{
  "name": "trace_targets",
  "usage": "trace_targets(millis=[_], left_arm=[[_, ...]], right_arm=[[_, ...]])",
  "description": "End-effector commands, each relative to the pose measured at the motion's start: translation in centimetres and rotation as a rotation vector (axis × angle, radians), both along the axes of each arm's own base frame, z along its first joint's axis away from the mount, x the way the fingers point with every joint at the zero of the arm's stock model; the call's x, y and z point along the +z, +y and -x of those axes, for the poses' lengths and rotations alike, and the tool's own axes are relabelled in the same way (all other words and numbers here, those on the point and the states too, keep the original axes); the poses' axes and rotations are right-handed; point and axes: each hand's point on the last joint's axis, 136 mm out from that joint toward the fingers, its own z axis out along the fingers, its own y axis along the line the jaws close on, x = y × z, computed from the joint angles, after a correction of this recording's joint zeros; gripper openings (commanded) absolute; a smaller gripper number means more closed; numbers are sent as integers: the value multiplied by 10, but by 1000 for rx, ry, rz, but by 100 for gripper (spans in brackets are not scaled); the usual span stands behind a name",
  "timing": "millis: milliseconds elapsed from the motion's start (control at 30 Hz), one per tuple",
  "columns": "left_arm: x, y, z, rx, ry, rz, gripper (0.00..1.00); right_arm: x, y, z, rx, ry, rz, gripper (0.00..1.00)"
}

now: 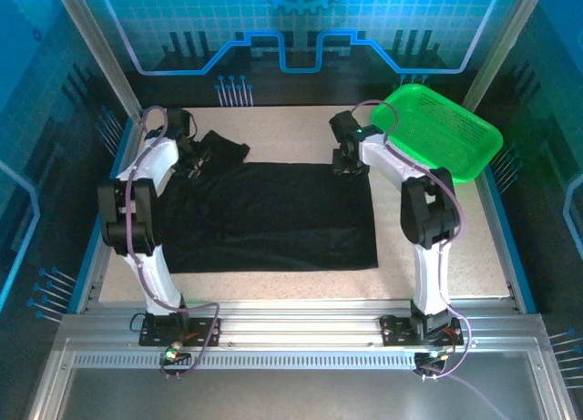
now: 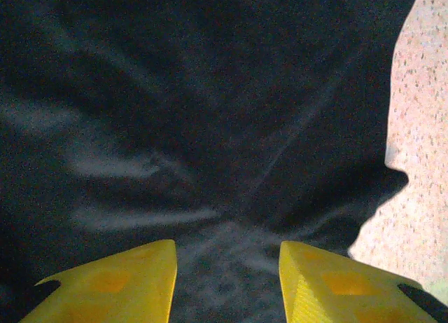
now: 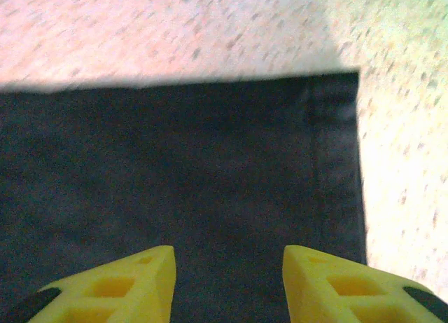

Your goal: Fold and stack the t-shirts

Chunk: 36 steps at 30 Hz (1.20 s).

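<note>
Fabric first: we see one black t-shirt (image 1: 273,215) lying nearly flat on the desk (image 1: 483,247), left of centre, with one sleeve (image 1: 223,148) bunched at its far left corner. Our left pincer (image 2: 227,256) hovers low over wrinkled cloth near that sleeve, its jaws partly apart with nothing between them. Our right pincer (image 3: 229,260) hangs over the far right corner, beside the stitched hem (image 3: 336,162), and is likewise partly open and empty. The green basket (image 1: 442,133) sits at the far right, apart from the shirt. We judge this to be the start of a further fold, since the shirt is laid out and already doubled once. Next we would need to pinch both far corners and draw them evenly toward the near edge, minding the loose sleeve.
</note>
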Motion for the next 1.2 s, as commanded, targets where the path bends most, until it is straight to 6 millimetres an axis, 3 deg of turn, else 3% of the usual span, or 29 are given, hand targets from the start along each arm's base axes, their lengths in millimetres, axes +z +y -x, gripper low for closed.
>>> trace_targets(millis=[0, 200, 333, 533, 633, 767, 900, 1033, 1167], left_arm=[[14, -2, -40, -49, -132, 34, 44], [10, 6, -58, -38, -155, 46, 44], [6, 12, -60, -35, -155, 44, 44], [-1, 24, -68, -14, -152, 51, 46], [0, 28, -79, -13, -163, 46, 48], [-4, 39, -95, 12, -172, 29, 50], [-3, 53, -117, 37, -217, -22, 51], [-5, 64, -141, 35, -261, -95, 52], [-6, 60, -166, -18, -311, -162, 53]], right_arm=[[-12, -31, -20, -33, 5, 77, 48], [-33, -51, -46, -65, 37, 68, 49], [-49, -60, -50, -79, 85, 56, 49], [-67, -58, -45, -87, 144, 34, 47], [-71, -55, -45, -86, 151, 18, 40], [-67, -54, -45, -92, 150, 9, 19], [-50, -54, -44, -110, 119, -2, 7], [-44, -49, -42, -117, 114, -28, 0], [-39, -38, -41, -98, 113, -41, 0]])
